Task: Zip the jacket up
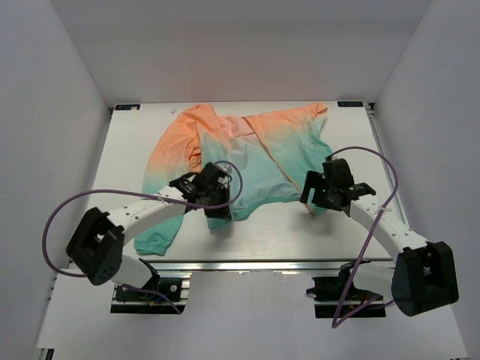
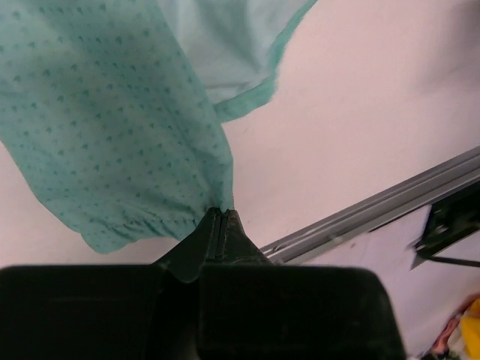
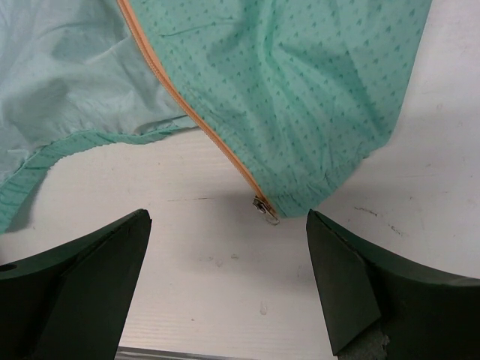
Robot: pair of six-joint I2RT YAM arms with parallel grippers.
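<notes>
The jacket (image 1: 262,150) lies spread on the white table (image 1: 300,236), orange at the far shoulders and teal at the near hem. My left gripper (image 1: 218,215) is shut on the teal hem corner of the left front panel (image 2: 112,112), with the fabric pinched between its fingertips (image 2: 223,216). My right gripper (image 1: 310,208) stands open just in front of the right panel's hem corner (image 3: 315,112). The orange zipper (image 3: 187,105) ends there in a small metal slider (image 3: 264,209), which lies on the table just beyond the wide-apart right gripper (image 3: 229,259), which touches nothing.
An aluminium rail (image 1: 262,264) runs along the table's near edge, close to the left gripper (image 2: 375,210). White walls close in the far side and both sides. Purple cables (image 1: 56,217) loop beside each arm.
</notes>
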